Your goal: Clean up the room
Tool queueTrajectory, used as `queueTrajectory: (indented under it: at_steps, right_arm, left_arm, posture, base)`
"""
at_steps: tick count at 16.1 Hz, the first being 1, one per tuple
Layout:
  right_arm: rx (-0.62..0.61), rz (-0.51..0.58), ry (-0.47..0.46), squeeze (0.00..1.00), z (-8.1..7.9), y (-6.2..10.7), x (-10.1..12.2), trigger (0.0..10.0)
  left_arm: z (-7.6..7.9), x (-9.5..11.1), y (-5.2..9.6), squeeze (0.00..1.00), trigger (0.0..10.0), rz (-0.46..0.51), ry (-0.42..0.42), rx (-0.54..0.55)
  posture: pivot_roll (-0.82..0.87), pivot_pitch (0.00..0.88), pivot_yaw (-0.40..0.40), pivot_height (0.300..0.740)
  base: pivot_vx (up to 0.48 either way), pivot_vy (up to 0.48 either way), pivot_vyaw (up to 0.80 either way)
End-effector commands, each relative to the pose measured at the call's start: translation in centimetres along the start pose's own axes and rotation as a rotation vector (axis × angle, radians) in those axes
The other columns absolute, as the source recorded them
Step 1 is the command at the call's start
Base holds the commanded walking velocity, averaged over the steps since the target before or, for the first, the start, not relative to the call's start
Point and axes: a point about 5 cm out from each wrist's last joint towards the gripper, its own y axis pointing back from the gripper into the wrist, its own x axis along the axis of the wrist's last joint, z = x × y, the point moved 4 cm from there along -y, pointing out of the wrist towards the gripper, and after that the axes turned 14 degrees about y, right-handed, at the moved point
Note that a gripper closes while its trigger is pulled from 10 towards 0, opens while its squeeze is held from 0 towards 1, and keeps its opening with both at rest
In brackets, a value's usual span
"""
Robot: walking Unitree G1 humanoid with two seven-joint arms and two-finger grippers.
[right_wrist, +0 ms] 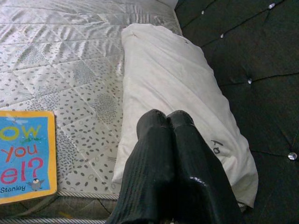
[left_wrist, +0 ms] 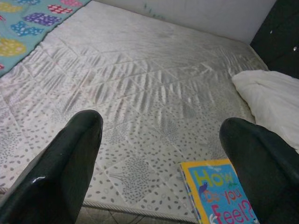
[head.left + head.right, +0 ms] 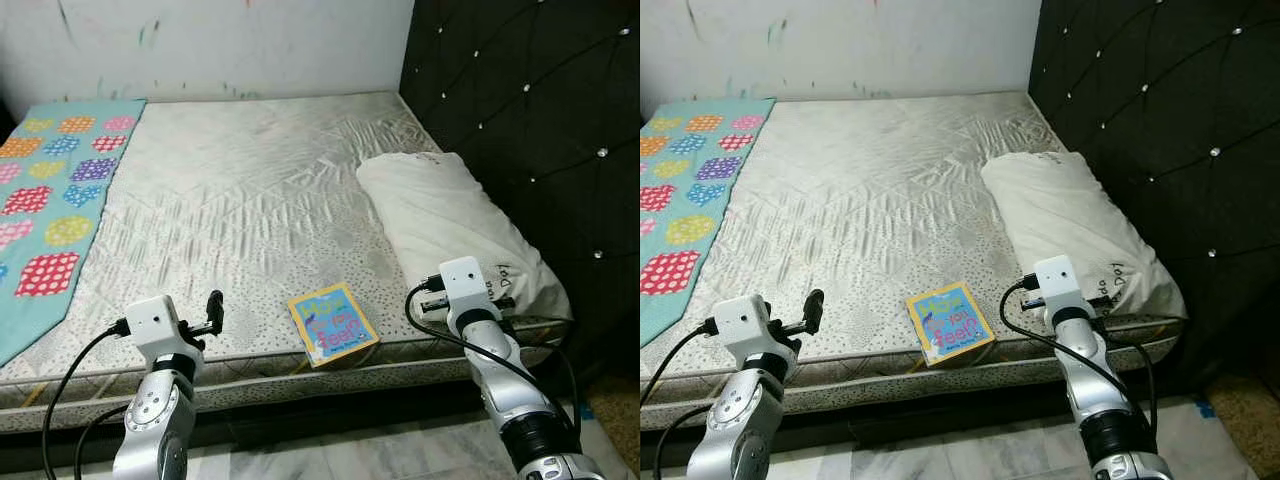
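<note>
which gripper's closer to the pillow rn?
Right. The right gripper, fingers shut, hovers over the pillow near its front end. The left gripper, open, sits across the book from it.

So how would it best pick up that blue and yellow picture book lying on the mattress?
Probably by the blue and yellow picture book's near corner, approached from the floor side: it lies flat and thin, reaching the mattress edge. The closed right gripper is nearest.
</note>
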Motion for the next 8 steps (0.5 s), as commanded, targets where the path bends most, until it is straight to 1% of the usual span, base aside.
queueTrajectory:
  at_steps: [1,6,7,8]
  right_arm:
    - [0.002,0.015,0.004,0.0,0.2,-0.2,0.5,10.0]
    - [0.002,0.015,0.004,0.0,0.2,-0.2,0.5,10.0]
    - [0.208,-0.076,0.041,0.0,-3.3,0.5,-1.3,10.0]
    - [0.305,-0.118,0.054,0.0,-4.9,1.0,-2.1,10.0]
  left_arm:
    - [0.0,0.0,0.0,0.0,10.0,0.002,-0.011,-0.001]
    - [0.0,0.0,0.0,0.0,10.0,0.002,-0.011,-0.001]
    - [0.0,-0.6,0.0,0.0,10.0,-0.041,-0.024,0.002]
    - [0.0,-1.0,0.0,0.0,10.0,-0.061,-0.03,0.004]
  posture:
    - [0.0,0.0,0.009,0.74]
    - [0.0,0.0,0.009,0.74]
    - [0.0,0.0,0.008,0.74]
    - [0.0,0.0,0.008,0.74]
  base:
    - [0.0,0.0,0.0]
    - [0.0,0.0,0.0]
    - [0.0,0.0,0.0]
    - [0.0,0.0,0.0]
